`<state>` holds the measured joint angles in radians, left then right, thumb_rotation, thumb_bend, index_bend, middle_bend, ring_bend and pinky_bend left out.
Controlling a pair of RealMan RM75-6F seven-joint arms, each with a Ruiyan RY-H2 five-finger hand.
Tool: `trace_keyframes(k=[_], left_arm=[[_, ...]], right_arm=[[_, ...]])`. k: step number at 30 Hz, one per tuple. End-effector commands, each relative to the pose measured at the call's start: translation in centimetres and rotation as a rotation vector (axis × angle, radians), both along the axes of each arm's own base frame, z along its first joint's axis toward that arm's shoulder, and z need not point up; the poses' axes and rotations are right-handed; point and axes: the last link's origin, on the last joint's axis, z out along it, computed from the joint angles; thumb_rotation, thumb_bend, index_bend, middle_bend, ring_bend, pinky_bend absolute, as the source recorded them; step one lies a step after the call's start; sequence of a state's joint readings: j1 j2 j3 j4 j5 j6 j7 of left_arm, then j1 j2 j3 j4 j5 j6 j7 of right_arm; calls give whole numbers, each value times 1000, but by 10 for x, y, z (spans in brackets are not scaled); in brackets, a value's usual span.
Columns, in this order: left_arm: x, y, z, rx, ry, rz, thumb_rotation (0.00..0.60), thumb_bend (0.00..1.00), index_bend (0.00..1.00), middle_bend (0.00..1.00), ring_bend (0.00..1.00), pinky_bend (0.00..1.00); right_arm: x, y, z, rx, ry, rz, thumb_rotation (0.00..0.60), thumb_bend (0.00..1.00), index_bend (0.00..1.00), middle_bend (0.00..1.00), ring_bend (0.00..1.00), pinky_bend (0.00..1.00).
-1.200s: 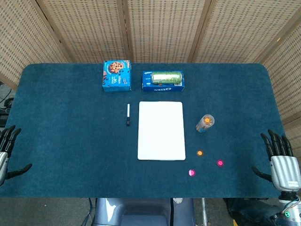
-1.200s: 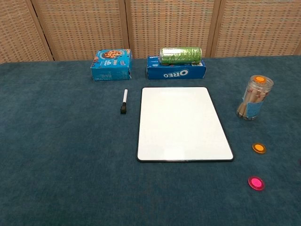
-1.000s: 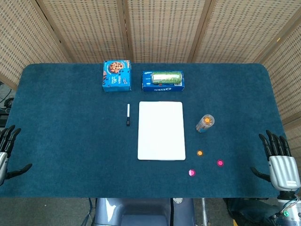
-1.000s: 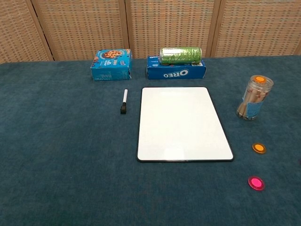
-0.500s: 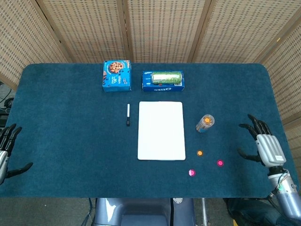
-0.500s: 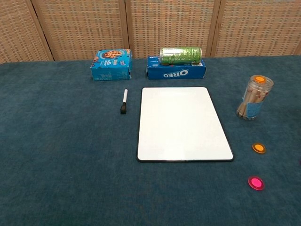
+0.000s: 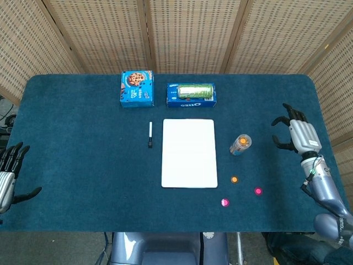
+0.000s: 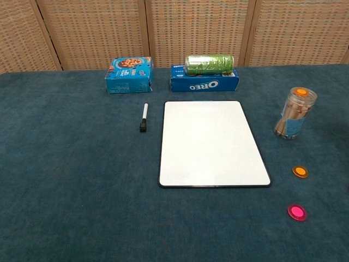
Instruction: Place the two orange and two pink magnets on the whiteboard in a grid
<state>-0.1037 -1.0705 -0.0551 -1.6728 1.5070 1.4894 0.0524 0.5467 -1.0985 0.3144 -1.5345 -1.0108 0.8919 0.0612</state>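
Magnets: you have one small round orange magnet (image 7: 234, 179) and two small round pink magnets, the nearer pink magnet (image 7: 224, 202) and the farther pink magnet (image 7: 258, 191), lying flat on the blue cloth table (image 7: 83, 165), all to the right of the board and apart from each other; a second orange one is not plainly visible.
Look: each disc shows a bright centre inside a darker translucent rim.
Whiteboard: your white rectangular whiteboard (image 7: 188, 153) with a thin dark frame lies flat mid-table, bare.
Right hand: your right hand (image 7: 298, 134) hangs over the table's right side, right of the clear plastic tube with an orange cap (image 7: 241, 144), fingers spread and curled a little, holding nothing.
Left hand: your left hand (image 7: 8, 175) sits at the table's left edge, fingers apart, holding nothing.
Marker: a white marker with a black cap (image 7: 150, 134) lies just left of the board.
Back row: a blue cookie box (image 7: 136, 88) and a blue Oreo box (image 7: 191, 95) with a green can (image 7: 194, 90) lying on it.
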Motion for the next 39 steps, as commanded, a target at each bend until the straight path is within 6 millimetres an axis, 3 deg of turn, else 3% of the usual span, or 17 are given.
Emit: trace_keyframes(k=[1, 12, 19, 39], left_arm=[[0, 1, -1, -1, 2, 4, 600, 0, 0, 0, 0, 0], [0, 1, -3, -7, 12, 12, 600, 0, 0, 0, 0, 0], [-1, 0, -1, -2, 7, 9, 600, 0, 0, 0, 0, 0], [0, -1, 2, 2, -6, 6, 600, 0, 0, 0, 0, 0]], right_arm=[[2, -4, -8, 6, -2, 4, 600, 440, 420, 0, 0, 0], [24, -11, -37, 63, -9, 22, 600, 435, 435, 0, 0, 0], [34, -12, -51, 88, 16, 21, 600, 350, 426, 0, 0, 0], [39, -16, -70, 118, 61, -8, 600, 337, 426, 0, 0, 0]])
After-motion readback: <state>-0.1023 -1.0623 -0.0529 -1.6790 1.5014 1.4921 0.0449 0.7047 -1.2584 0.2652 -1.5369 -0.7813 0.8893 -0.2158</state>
